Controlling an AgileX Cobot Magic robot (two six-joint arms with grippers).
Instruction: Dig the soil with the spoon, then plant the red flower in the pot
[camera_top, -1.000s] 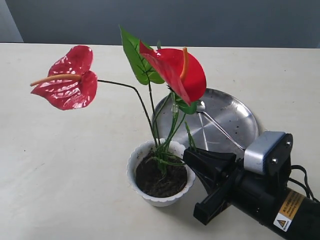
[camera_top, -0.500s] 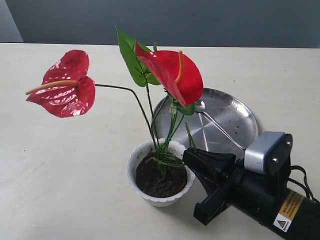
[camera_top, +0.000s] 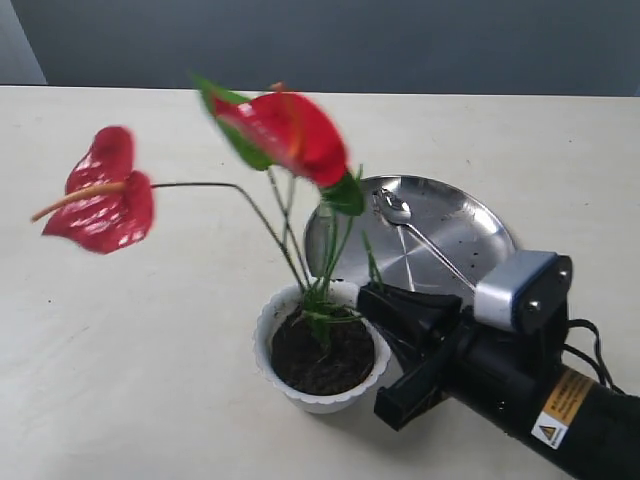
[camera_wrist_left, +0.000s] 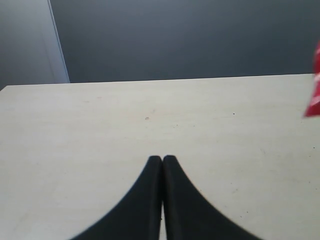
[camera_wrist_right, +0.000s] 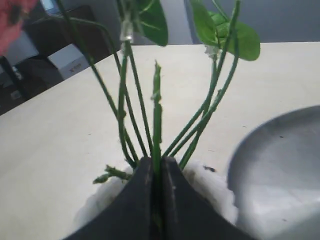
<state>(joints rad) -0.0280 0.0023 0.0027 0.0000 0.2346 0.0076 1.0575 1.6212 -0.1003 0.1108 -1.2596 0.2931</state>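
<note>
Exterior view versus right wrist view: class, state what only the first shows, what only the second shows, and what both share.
Only the exterior view shows the soil in the pot, the spoon lying on the steel plate, and both blooms of the red flower. Only the right wrist view shows part of the left arm. Both share the right gripper shut on a thin green stem, the other stems, leaves, pot rim, plate and table.

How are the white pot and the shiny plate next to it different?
The pot is small, white and deep with a scalloped rim; the plate is wide, flat and mirror-bright steel. The pot holds dark soil and the red flower; the plate holds only the spoon. Both are round and rest on the table.
</note>
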